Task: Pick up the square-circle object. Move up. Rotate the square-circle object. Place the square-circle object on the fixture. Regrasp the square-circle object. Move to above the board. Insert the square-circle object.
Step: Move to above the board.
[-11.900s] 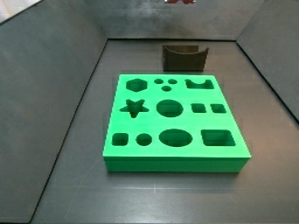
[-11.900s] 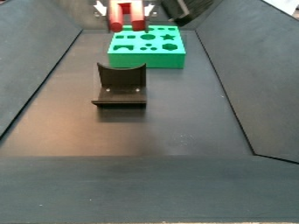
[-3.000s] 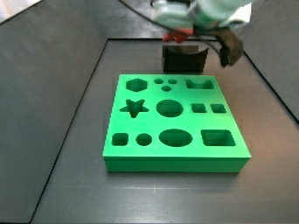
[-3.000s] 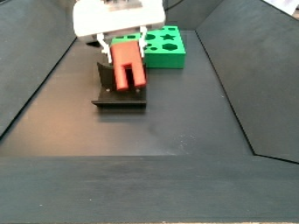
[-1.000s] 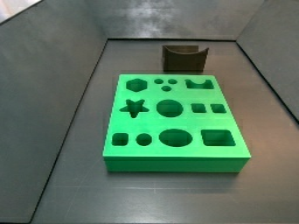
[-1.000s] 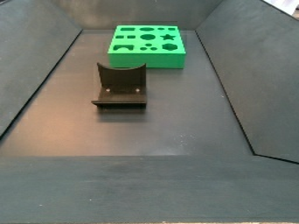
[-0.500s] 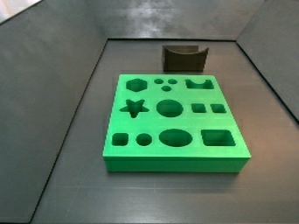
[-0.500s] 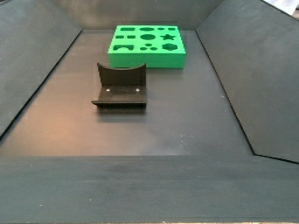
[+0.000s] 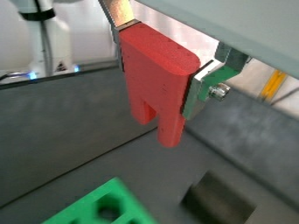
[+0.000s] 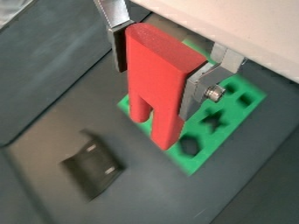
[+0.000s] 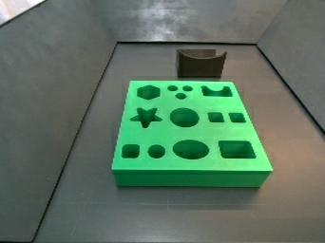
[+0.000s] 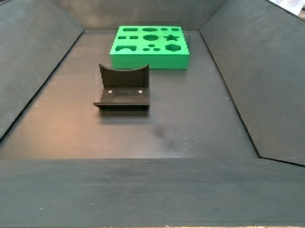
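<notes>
In both wrist views my gripper [image 9: 162, 74] [image 10: 160, 70] is shut on the red square-circle object [image 9: 158, 83] [image 10: 158, 87]. The object hangs between the silver fingers [image 9: 205, 84] with its two legs pointing down. It hangs well above the floor. Far below it lie the green board [image 10: 218, 119] [image 9: 107, 206] and the dark fixture [image 10: 91, 166] [image 9: 222, 203]. Both side views show the board [image 11: 210, 133] [image 12: 152, 61] and the fixture [image 11: 200, 63] [image 12: 123, 86], with nothing on either. Gripper and object are out of both side views.
Dark sloping walls [image 11: 57, 66] [image 12: 233, 71] enclose the black floor [image 12: 155, 142] on all sides. Beyond the wall, a wrist view shows a white stand [image 9: 49, 39].
Three seconds ago the gripper held the red object at the fixture in both side views. It has since risen out of them. Over the last second the side views are unchanged.
</notes>
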Controlling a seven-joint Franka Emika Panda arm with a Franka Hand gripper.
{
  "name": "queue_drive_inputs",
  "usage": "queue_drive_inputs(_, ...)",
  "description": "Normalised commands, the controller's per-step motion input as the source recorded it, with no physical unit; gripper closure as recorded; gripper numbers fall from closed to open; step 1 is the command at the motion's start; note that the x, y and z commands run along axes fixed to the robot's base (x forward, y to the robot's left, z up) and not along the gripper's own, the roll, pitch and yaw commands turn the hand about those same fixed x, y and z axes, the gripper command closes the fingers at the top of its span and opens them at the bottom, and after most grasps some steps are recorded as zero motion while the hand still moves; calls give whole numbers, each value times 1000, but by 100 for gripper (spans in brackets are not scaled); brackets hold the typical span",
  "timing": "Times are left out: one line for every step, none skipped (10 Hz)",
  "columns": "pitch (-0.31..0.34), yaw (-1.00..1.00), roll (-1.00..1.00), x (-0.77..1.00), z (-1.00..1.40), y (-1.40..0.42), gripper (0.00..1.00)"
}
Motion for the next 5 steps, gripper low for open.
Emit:
queue_drive_inputs(-158,-185,-1000,-396,-76,-717,100)
queue_drive_inputs(-158,-180,-1000,-283,-45,-444,100)
queue_drive_inputs(-127,-134,-805,-195,-31,-236,100)
queue_drive_inputs(-99,-86,-592,-138,-18,-122,100)
queue_drive_inputs(-68,-38,-348,-90,-6,-59,100)
